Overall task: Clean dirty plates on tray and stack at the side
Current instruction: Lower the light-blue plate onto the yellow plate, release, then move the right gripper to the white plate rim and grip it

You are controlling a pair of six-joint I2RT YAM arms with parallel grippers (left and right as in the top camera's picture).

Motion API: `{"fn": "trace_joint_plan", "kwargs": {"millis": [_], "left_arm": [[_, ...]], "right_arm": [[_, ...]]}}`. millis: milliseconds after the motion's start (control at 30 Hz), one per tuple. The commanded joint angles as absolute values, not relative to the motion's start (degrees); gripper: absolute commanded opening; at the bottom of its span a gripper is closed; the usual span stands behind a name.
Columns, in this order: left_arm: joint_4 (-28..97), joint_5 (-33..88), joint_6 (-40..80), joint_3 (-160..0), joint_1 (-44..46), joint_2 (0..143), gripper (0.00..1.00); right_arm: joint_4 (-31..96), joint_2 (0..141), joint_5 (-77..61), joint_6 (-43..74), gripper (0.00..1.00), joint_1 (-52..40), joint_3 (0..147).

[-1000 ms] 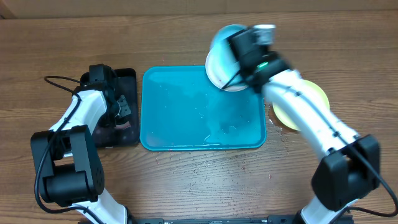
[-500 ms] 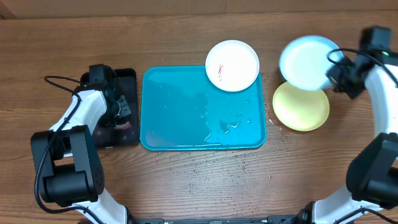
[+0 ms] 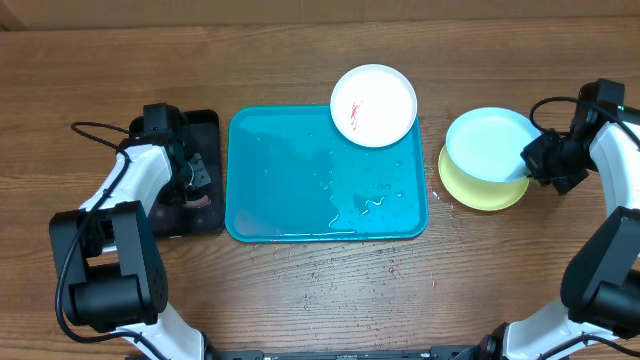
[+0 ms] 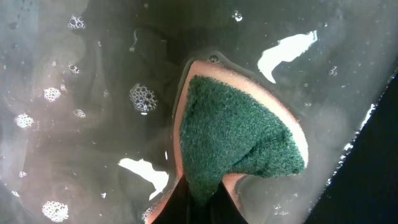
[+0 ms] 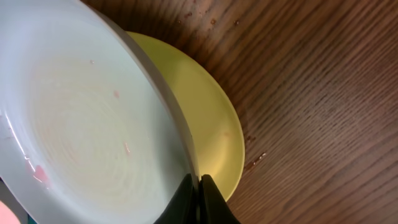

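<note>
The turquoise tray (image 3: pixel 290 195) lies mid-table, wet. A white plate (image 3: pixel 374 105) with a red smear rests on its far right corner. My right gripper (image 3: pixel 532 162) is shut on the rim of the pale blue plate (image 3: pixel 488 144) and holds it just over the pale yellow plate (image 3: pixel 478 195), right of the tray. In the right wrist view the blue plate (image 5: pixel 81 118) is tilted above the yellow plate (image 5: pixel 208 124), gripped at the rim (image 5: pixel 198 186). My left gripper (image 4: pixel 205 208) is shut on a green sponge (image 4: pixel 236 134) in soapy water.
A black tray (image 3: pixel 195 175) with murky water stands left of the turquoise tray; my left arm reaches into it. Small red crumbs and water drops dot the wood in front of the tray (image 3: pixel 330 265). A cable (image 3: pixel 95 135) trails at the far left.
My right gripper carried the blue plate from above the tray's far right corner out to the right, then lowered it over the yellow plate. The left arm has not moved.
</note>
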State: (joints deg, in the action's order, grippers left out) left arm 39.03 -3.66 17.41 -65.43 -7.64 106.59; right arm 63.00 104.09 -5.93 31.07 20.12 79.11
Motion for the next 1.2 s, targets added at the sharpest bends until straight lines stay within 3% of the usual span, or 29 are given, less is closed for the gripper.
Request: {"fn": "trace_joint_plan", "kwargs": {"millis": [0,200,233,333,367,633,800,1167], "left_arm": [[39.4,-4.49,16.25,-66.17,-8.12,106.06,0.04],[39.38,-4.49,16.25,-66.17,-8.12,106.06,0.04],[39.38,-4.49,16.25,-66.17,-8.12,106.06,0.04],[39.4,-4.69,16.25,-66.17,-8.12,106.06,0.04],[39.38,-4.86,16.25,-66.17,-8.12,106.06,0.04],[39.38,-4.86,16.25,-66.17,-8.12,106.06,0.04],[39.38,-4.86,16.25,-66.17,-8.12,106.06,0.04],[39.42,-4.86,16.27,-66.17,-8.12,106.06,0.04]], "right_arm": [[63.7,101.91,-5.69,30.52,0.04,19.97,78.81],[65.28,101.91,-5.65,29.58,0.05,19.94,78.72],[65.34,101.91,-5.69,29.58,0.09,19.94,78.72],[66.41,101.91,-7.05,29.56,0.49,19.94,78.72],[66.85,101.91,-7.79,29.34,0.52,19.94,78.72],[62.17,101.34,-28.62,10.0,0.57,17.52,84.73],[51.68,101.71,-23.57,4.01,0.65,8.82,88.33],[34.37,108.31,-10.41,4.03,0.59,-3.07,88.12]]}}
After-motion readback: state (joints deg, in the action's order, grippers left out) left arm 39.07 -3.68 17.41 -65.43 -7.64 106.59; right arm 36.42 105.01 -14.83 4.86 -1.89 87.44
